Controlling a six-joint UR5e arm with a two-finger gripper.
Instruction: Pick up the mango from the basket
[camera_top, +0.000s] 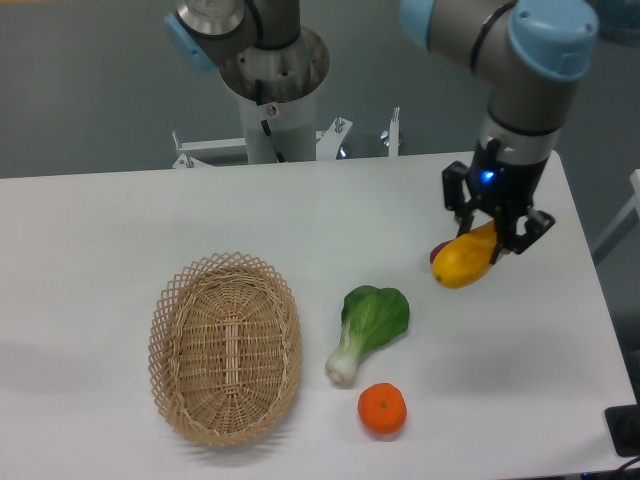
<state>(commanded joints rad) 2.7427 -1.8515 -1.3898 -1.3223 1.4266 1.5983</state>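
On the left of the white bench (120, 215) sits the basket (225, 347). It is oval, tan and woven, with an open lacy rim. Nothing lies inside it.

Just to its right lies a green leafy vegetable (368, 329) with a white stalk. The stalk end points down toward the front. Below it, near the front edge, sits a round orange (382, 409). The two are close but not touching.

Farther right, the mango (465, 258) hangs in the air, well away from the basket. It is yellow-orange and tilted, with its upper end between the jaws. The gripper (497, 224) points straight down and its black jaws are closed on the mango. A small blue light glows on the gripper.

A bit of a dark red vegetable (437, 253) peeks out behind the mango's left end.

A small sticker shows on the robot's white base (275, 95) at the back, but it is too small to read.
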